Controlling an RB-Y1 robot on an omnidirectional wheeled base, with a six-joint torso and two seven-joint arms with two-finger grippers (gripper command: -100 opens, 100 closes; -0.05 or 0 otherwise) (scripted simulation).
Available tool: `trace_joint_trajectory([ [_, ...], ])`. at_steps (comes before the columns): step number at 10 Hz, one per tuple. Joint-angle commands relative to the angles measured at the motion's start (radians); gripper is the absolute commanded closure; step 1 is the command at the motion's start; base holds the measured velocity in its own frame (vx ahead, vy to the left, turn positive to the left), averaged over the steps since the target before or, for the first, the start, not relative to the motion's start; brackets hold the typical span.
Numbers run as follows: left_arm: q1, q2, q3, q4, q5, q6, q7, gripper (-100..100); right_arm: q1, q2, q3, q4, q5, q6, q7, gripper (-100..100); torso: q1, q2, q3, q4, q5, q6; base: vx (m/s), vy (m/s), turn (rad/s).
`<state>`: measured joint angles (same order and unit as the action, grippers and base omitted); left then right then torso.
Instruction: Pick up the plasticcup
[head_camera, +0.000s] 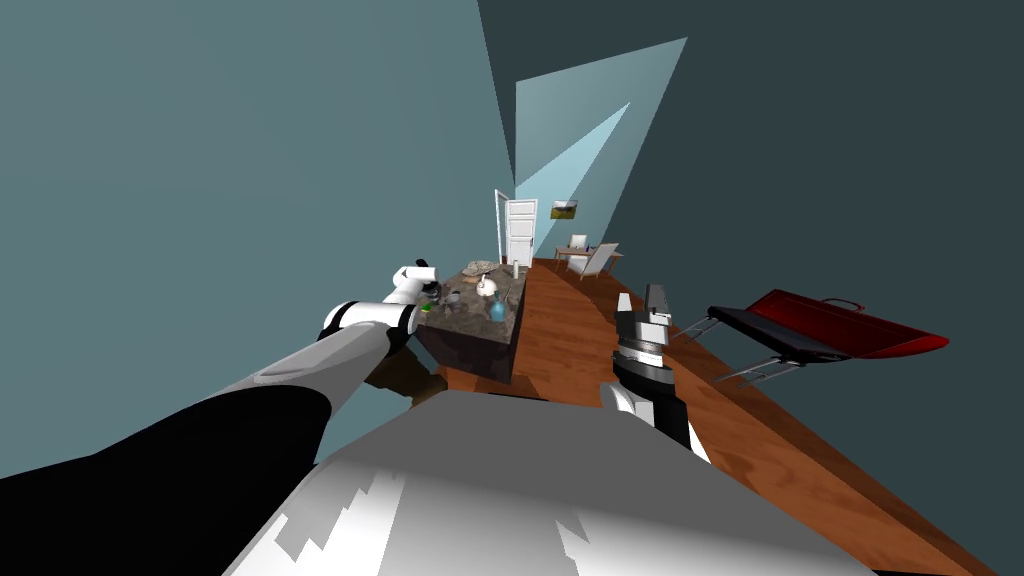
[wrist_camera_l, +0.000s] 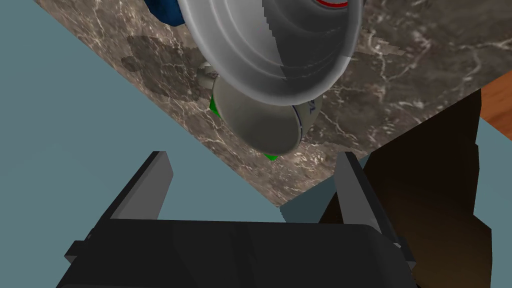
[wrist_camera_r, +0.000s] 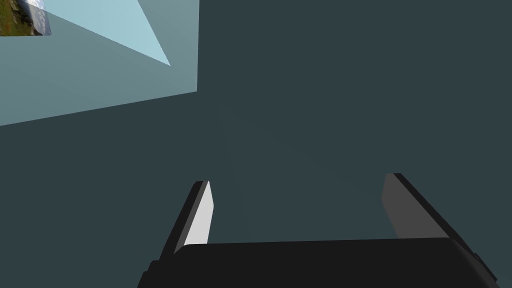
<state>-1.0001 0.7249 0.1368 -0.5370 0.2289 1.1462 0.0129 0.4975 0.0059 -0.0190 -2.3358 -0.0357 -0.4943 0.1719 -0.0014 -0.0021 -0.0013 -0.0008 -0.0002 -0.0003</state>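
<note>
Head view first: the left arm is stretched out to the near corner of the marble-topped surface (head_camera: 468, 320), with the left claw (head_camera: 430, 290) right over that corner. The right claw (head_camera: 656, 295) is raised over the wooden floor (head_camera: 560, 330), well apart from the surface. So the left is plainly the nearer arm. The things on the top are too small here to sort out.

Over to the left wrist view: the left claw (wrist_camera_l: 252, 157) is spread wide and holds nothing. Straight ahead of it, centred between the two fingers' lines and apart from both, sits a pale cup (wrist_camera_l: 260, 122) with a blue band near its rim, which I take for the target. It's on the surface (wrist_camera_l: 400, 75) close to the corner, with a green patch (wrist_camera_l: 271, 157) peeking out beneath it. Its mouth opens toward the claw, so its long axis seems to run roughly along the claw's own line of approach. Whether it's fully upright, I can't tell. A bigger ribbed grey vessel (wrist_camera_l: 260, 50) overlaps its far side, so the advance looks tight.

Right wrist view: the right claw (wrist_camera_r: 299, 179) is also wide open and empty.
</note>
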Motion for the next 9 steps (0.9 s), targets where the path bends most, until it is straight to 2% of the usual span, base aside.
trace_joint_trajectory([
  [1,-0.012,0.002,0.001,0.033,0.001,-0.006,-0.005,-100,0.000,0.000,0.000,0.000,0.000,0.000,0.000,0,0.000,0.000,0.000,0.000,0.000,0.000,0.011,-0.008,0.002],
  [2,-0.039,0.003,0.008,0.065,0.004,0.029,-0.003,-100,0.000,0.000,0.000,0.000,0.000,0.000,0.000,0,0.001,0.001,0.000,0.000,0.000,0.000,0.020,-0.014,-0.039],
  [3,-0.039,0.003,0.008,0.074,0.004,0.029,-0.003,-100,0.000,0.000,0.000,0.000,0.000,0.000,0.000,0,0.001,0.000,0.000,0.000,0.000,0.000,0.022,-0.015,-0.020],
  [4,-0.061,0.004,0.015,0.111,0.007,0.061,-0.001,-100,0.000,0.000,0.000,0.000,0.000,0.000,0.000,0,0.001,0.000,0.000,0.000,0.000,0.000,0.031,-0.019,-0.032],
  [7,-0.079,0.003,0.020,0.143,0.010,0.088,0.001,-100,0.000,0.000,0.000,0.000,0.000,0.000,0.000,0,0.000,-0.001,0.000,0.000,0.000,0.000,0.031,-0.017,-0.022],
  [9,-0.099,-0.001,0.029,0.193,0.014,0.128,0.003,-100,0.000,0.000,0.000,0.000,0.000,0.000,0.000,0,0.001,0.000,0.000,0.000,0.000,0.000,0.036,-0.013,-0.044],
])
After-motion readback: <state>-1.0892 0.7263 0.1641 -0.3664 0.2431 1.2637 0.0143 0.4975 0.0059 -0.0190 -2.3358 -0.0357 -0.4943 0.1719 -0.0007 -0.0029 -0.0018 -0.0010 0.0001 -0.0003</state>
